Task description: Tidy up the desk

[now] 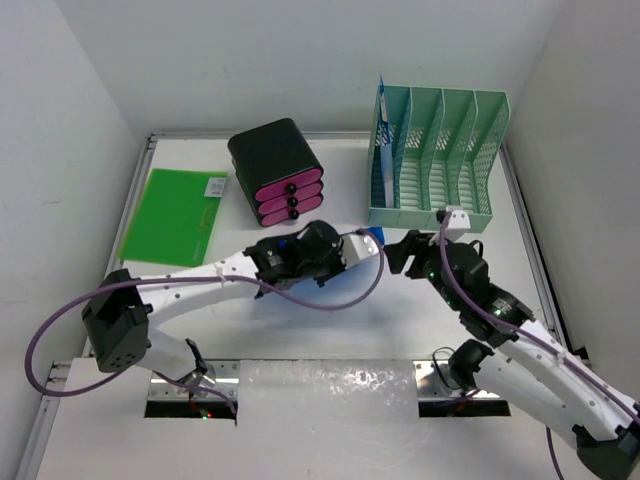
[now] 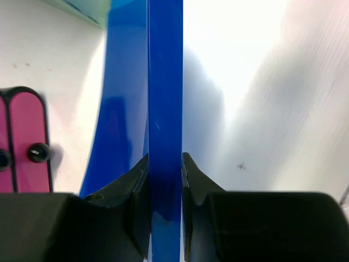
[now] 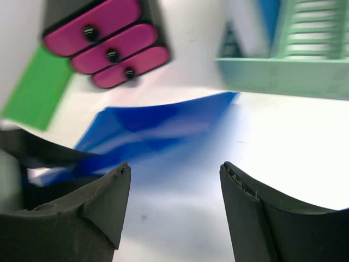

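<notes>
The white desk (image 1: 330,335) holds everything. My left gripper (image 1: 357,250) is shut on a thin blue folder (image 1: 374,235) near the desk's middle. In the left wrist view the folder (image 2: 165,98) stands edge-on, clamped between my fingers (image 2: 165,164). My right gripper (image 1: 402,256) is open and empty, just right of the folder. In the right wrist view its jaws (image 3: 174,174) stand wide apart, with the blue folder (image 3: 163,128) ahead of them above the desk.
A green slotted file rack (image 1: 436,160) stands at the back right with a blue-and-white item in its leftmost slot. A black drawer box with pink drawers (image 1: 280,170) stands at back centre. A green folder (image 1: 175,215) lies flat at left. A foil strip (image 1: 330,392) runs along the near edge.
</notes>
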Controlling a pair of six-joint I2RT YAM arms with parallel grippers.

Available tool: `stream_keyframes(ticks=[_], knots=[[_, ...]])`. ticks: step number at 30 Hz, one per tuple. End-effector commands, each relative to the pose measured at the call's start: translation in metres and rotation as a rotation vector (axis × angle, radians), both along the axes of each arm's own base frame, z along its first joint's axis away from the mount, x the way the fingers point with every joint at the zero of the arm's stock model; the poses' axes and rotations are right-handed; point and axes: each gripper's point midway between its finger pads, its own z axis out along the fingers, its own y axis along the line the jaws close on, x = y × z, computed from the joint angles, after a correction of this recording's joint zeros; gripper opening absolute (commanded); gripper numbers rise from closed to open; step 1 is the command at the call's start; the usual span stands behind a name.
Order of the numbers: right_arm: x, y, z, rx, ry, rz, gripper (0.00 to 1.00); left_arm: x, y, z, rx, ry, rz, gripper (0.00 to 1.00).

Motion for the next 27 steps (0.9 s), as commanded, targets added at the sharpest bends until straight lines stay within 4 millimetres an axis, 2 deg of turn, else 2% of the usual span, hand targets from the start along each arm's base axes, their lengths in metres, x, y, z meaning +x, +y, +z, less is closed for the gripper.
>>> stream_keyframes(ticks=[1, 3, 6, 8, 9, 11, 12, 14, 15, 16, 17, 19, 20, 22, 23, 25, 26, 27], knots=[[-0.002, -0.044, -0.011, -0.231, 0.074, -0.137, 0.66, 0.009, -0.016, 0.069, -0.233, 0.071, 0.053, 0.0], [0.001, -0.044, -0.002, -0.256, 0.073, -0.135, 0.67, 0.02, -0.014, 0.106, -0.334, 0.054, 0.092, 0.0], [0.005, -0.041, 0.009, -0.266, 0.052, -0.123, 0.68, 0.034, -0.003, 0.141, -0.432, 0.013, 0.156, 0.0], [0.009, -0.037, 0.026, -0.255, 0.019, -0.116, 0.68, 0.049, 0.007, 0.164, -0.488, -0.008, 0.22, 0.0], [0.013, -0.032, 0.038, -0.231, -0.013, -0.108, 0.68, 0.054, 0.011, 0.179, -0.518, -0.021, 0.24, 0.0], [0.016, -0.018, 0.046, -0.208, -0.032, -0.049, 0.68, 0.066, 0.019, 0.189, -0.565, -0.016, 0.293, 0.0], [0.02, -0.008, 0.057, -0.175, -0.065, -0.02, 0.68, 0.07, 0.02, 0.199, -0.6, -0.022, 0.306, 0.0], [0.02, 0.017, 0.056, -0.157, -0.058, 0.078, 0.68, 0.084, 0.026, 0.204, -0.649, 0.006, 0.373, 0.0], [0.022, 0.026, 0.065, -0.142, -0.074, 0.101, 0.68, 0.091, 0.028, 0.213, -0.681, -0.004, 0.394, 0.0], [0.025, 0.034, 0.06, -0.172, -0.059, 0.114, 0.68, 0.103, 0.034, 0.211, -0.69, -0.005, 0.452, 0.0], [0.022, 0.047, 0.071, -0.167, -0.08, 0.145, 0.68, 0.11, 0.039, 0.219, -0.699, -0.023, 0.491, 0.0], [0.022, 0.066, 0.079, -0.184, -0.109, 0.177, 0.68, 0.12, 0.045, 0.219, -0.699, -0.041, 0.548, 0.0], [0.02, 0.085, 0.084, -0.191, -0.127, 0.205, 0.69, 0.122, 0.048, 0.219, -0.703, -0.048, 0.563, 0.0], [0.019, 0.104, 0.089, -0.217, -0.157, 0.227, 0.7, 0.123, 0.049, 0.22, -0.719, -0.042, 0.585, 0.0], [0.017, 0.121, 0.089, -0.239, -0.17, 0.236, 0.7, 0.123, 0.049, 0.219, -0.723, -0.035, 0.593, 0.0], [0.017, 0.141, 0.098, -0.249, -0.222, 0.247, 0.71, 0.126, 0.051, 0.22, -0.755, -0.021, 0.637, 0.0], [0.014, 0.161, 0.103, -0.252, -0.247, 0.26, 0.72, 0.127, 0.051, 0.221, -0.768, -0.019, 0.651, 0.0], [0.014, 0.169, 0.104, -0.279, -0.267, 0.271, 0.72, 0.129, 0.051, 0.221, -0.788, -0.005, 0.674, 0.0]])
